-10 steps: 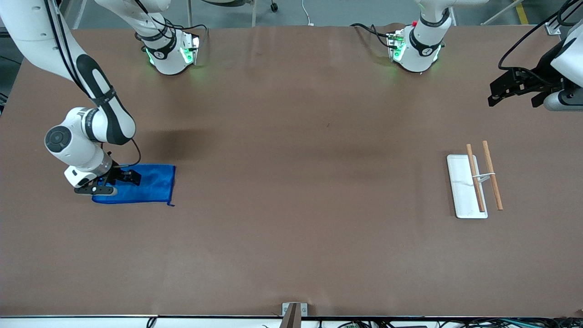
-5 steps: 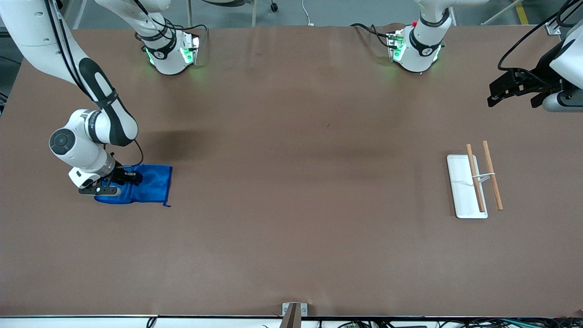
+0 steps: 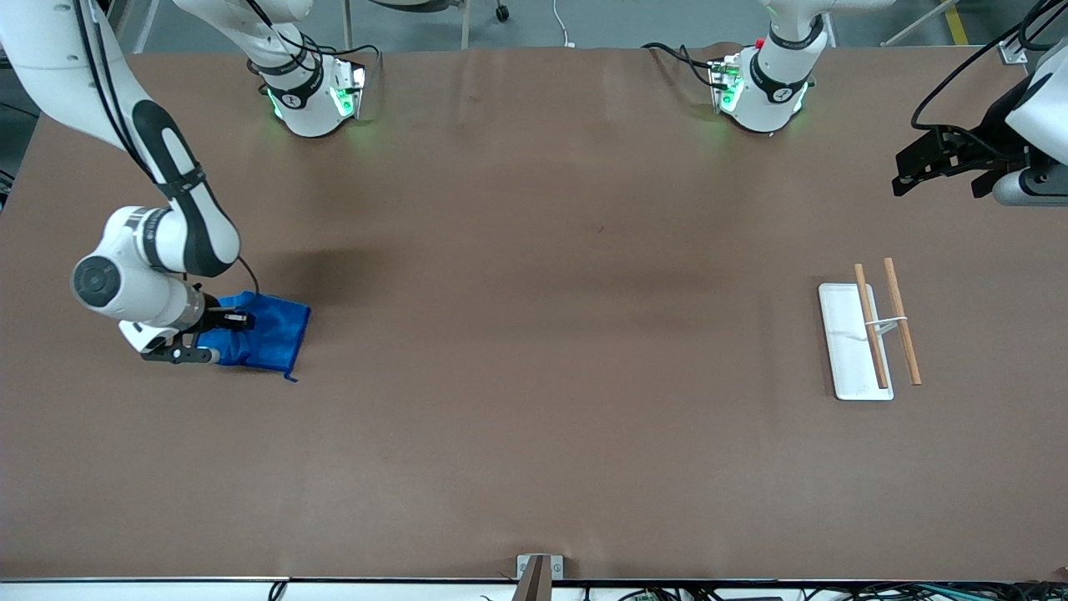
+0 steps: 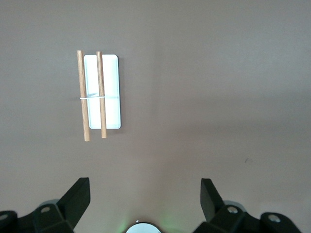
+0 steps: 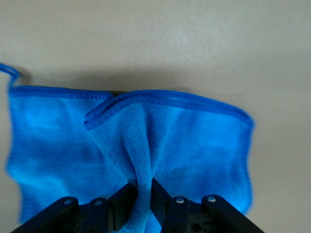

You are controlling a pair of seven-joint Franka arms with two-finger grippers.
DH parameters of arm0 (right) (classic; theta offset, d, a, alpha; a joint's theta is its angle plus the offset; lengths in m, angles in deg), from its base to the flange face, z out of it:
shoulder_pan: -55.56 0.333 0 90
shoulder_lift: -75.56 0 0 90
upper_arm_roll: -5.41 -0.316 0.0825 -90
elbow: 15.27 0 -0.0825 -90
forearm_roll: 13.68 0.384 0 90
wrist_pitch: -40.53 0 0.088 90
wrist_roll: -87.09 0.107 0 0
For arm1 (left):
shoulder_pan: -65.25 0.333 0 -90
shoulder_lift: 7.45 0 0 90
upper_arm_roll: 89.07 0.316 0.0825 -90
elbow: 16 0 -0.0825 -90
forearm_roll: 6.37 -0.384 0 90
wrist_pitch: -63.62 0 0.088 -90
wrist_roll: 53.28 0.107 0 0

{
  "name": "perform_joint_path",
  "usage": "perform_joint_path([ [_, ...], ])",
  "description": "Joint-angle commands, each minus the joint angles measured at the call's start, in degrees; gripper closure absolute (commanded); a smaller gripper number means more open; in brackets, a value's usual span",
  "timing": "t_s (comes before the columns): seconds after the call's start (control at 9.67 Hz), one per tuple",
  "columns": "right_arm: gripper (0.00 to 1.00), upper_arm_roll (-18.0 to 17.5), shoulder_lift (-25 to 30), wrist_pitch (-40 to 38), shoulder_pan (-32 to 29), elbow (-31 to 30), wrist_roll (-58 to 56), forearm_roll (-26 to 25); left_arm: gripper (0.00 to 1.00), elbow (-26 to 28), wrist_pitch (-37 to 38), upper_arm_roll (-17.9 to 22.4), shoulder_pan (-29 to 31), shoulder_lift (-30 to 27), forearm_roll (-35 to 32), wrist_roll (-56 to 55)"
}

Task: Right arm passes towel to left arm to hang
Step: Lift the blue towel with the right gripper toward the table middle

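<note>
The blue towel (image 3: 271, 334) lies bunched on the table at the right arm's end, its loop tag (image 3: 289, 377) at the corner nearest the front camera. My right gripper (image 3: 236, 318) is low over the towel's edge. In the right wrist view my right gripper (image 5: 142, 187) is shut on a pinched ridge of the towel (image 5: 199, 145), with cloth spreading flat on both sides and the loop tag (image 5: 9, 73) at one corner. My left gripper (image 3: 905, 171) waits in the air over bare table at the left arm's end. In the left wrist view my left gripper (image 4: 144, 183) stands open and empty.
A rack with a white base (image 3: 844, 351) and two wooden rods (image 3: 903, 321) sits near the left arm's end; the left wrist view shows the rack (image 4: 111, 92) too. The brown table (image 3: 534, 334) stretches bare between towel and rack.
My right gripper has shut on the towel. The cloth has bunched up. The left arm has not moved.
</note>
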Motion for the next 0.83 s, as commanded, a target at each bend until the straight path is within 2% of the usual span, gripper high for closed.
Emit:
perform_joint_path([
  [0.0, 1.00, -0.44, 2.59, -8.75, 1.14, 4.73, 1.05, 0.42, 0.00, 1.76, -0.55, -0.36, 0.27, 0.16, -0.59, 0.18],
  [0.1, 1.00, -1.05, 4.25, -11.05, 2.10, 5.88, 1.05, 0.51, 0.00, 1.67, -0.64, -0.36, 0.27, 0.16, -0.59, 0.18],
  [0.31, 1.00, -5.51, 7.85, -11.42, 2.99, 5.72, 2.97, 1.73, 0.00, 1.76, -0.64, -0.36, 0.27, 0.33, -0.50, 0.18],
  [0.41, 1.00, -8.15, 9.09, -12.81, 2.90, 5.81, 3.07, 4.00, 0.00, 1.84, -0.64, -0.36, 0.27, 0.33, -0.07, 0.18],
  [0.62, 1.00, -12.81, 11.46, -13.18, 3.16, 5.98, 2.64, 18.28, 0.00, 2.63, -0.55, -0.45, 0.27, 0.25, 2.12, 0.18],
  [0.72, 1.00, -15.79, 12.08, -13.18, 3.17, 5.98, 2.63, 23.57, 0.00, 2.90, -0.55, -0.45, 0.35, 0.16, 5.27, 0.96],
])
